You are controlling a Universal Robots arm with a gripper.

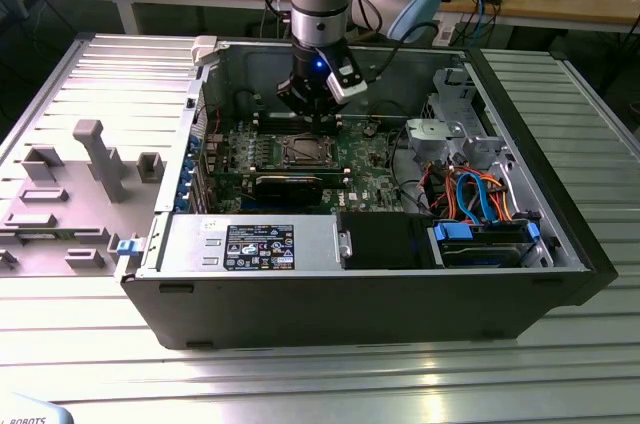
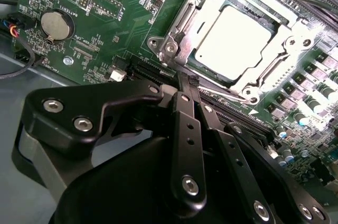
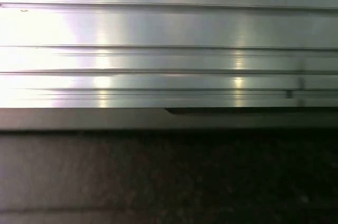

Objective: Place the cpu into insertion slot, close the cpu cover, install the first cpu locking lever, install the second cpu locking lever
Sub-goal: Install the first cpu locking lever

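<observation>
cpu (image 2: 232, 44) seated in insertion slot (image 2: 174, 49), cpu cover (image 2: 288, 36) down around it | my tool (image 2: 189, 84) clenched, empty, tips just beside the slot's corner | slot on green motherboard (image 1: 370, 159) inside open computer case (image 1: 560, 234) on desk (image 1: 300, 374)

A ribbed silver aluminium table (image 1: 590, 274) carries an open black computer case (image 1: 360, 309) lying on its side. Just beside it, on the exterior view's left, a grey plastic fixture plate (image 1: 70, 194) with upright blocks rests on the slats.
</observation>
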